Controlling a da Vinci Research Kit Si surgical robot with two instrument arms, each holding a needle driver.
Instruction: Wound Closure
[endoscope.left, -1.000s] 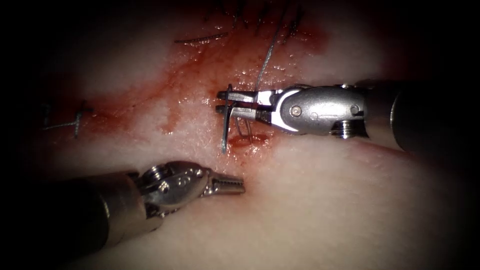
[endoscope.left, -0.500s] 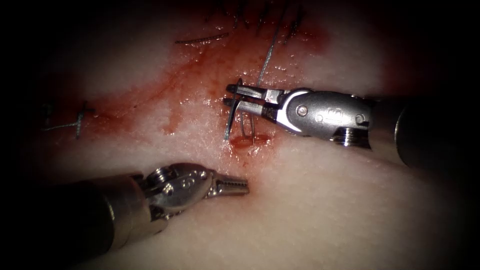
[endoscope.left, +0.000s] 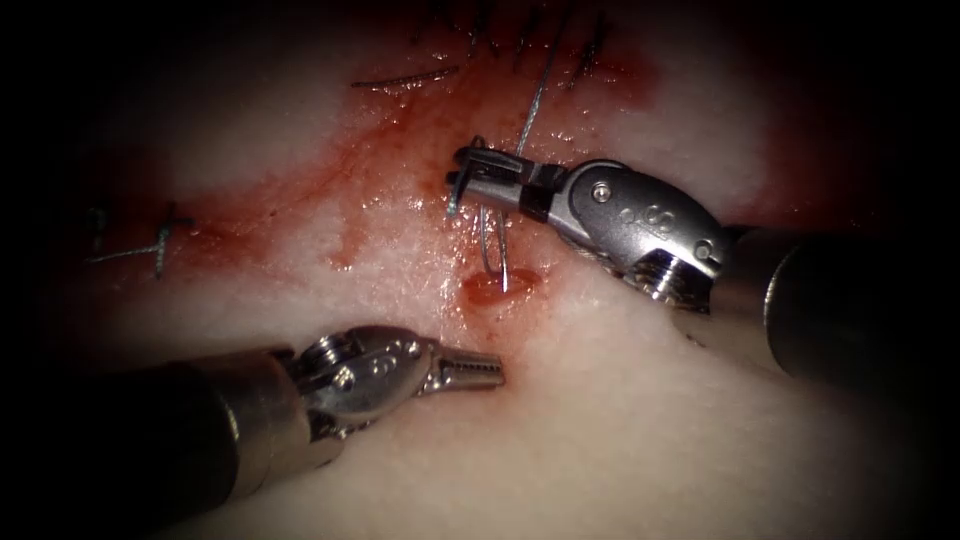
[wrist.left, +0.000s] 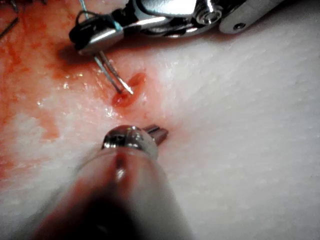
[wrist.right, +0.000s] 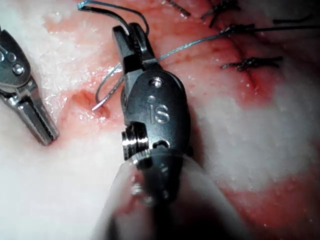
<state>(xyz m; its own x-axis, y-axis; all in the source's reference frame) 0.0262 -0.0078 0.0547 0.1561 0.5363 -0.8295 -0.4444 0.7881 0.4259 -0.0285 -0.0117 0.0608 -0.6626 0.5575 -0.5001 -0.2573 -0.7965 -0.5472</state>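
Note:
My right tool is shut on the curved needle at about mid-curve, above the tissue. The needle's tip points down onto a small red puncture mark; I cannot tell whether it is in the tissue. Thread runs from the jaws up toward the stitched part of the cut. The right wrist view shows the same grip, needle arc and thread. My left tool lies shut and holds nothing, just below and left of the mark, and its tips are close to the needle.
Red fluid stains the tissue around the right tool and to its left. Several dark stitches cross the cut at the top. Another short stitch sits at the far left. A cut thread end lies at the upper left.
The right tool has risen and rolled, swinging the needle so that its tip now points down at the red mark. The left tool has crept slightly to the right.

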